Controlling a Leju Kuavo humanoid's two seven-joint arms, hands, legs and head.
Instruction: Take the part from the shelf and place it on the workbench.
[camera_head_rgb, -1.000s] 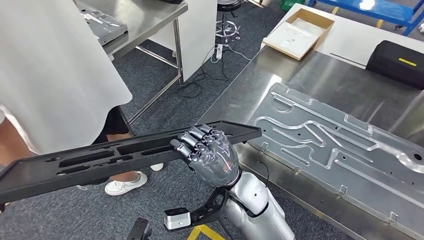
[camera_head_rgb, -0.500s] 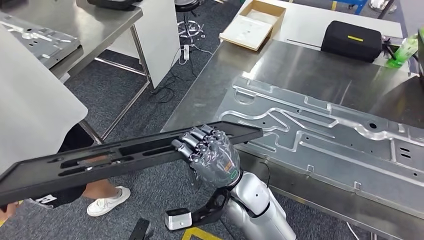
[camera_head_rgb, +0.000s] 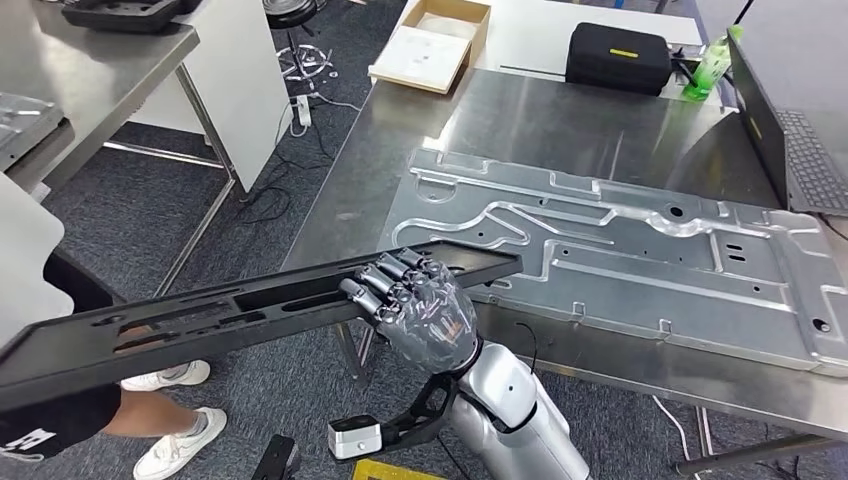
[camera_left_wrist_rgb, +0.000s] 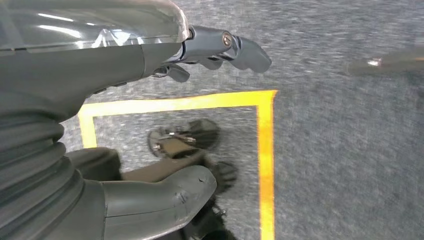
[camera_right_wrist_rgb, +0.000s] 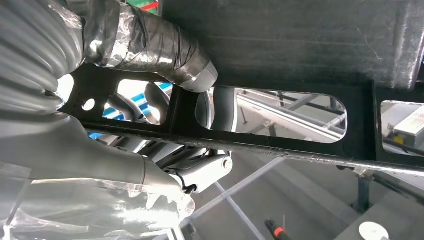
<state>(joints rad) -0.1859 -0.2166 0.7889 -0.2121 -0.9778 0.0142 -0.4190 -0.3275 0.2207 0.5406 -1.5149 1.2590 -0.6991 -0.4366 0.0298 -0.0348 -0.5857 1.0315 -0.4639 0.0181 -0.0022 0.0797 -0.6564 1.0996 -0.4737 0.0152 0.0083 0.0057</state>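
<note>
Right hand (camera_head_rgb: 420, 310) grips the long black flat plastic part with slotted cutouts (camera_head_rgb: 200, 320), fingers curled over its near edge about two-thirds along its length. The right wrist view shows the same: thumb (camera_right_wrist_rgb: 165, 50) pressed against one face of the part (camera_right_wrist_rgb: 280, 135), fingers wrapped on the other side. Part is held roughly level, in the air. One end reaches over the front-left corner of the stainless steel workbench (camera_head_rgb: 560, 130), just above the large silver machined aluminium plate with grooved channels (camera_head_rgb: 640, 260); whether it touches either, cannot tell. The rest of the part hangs out over grey carpet (camera_head_rgb: 270, 240).

Left hand (camera_left_wrist_rgb: 210, 50) is open, fingers loosely extended, holding nothing, above grey carpet with a yellow taped outline (camera_left_wrist_rgb: 265, 150).

On the bench beyond the plate: black zip case (camera_head_rgb: 618, 58), green bottle (camera_head_rgb: 712, 68), laptop (camera_head_rgb: 790, 150) at the right edge. A person's leg and white sneakers (camera_head_rgb: 175, 420) show below the part's left half.
</note>
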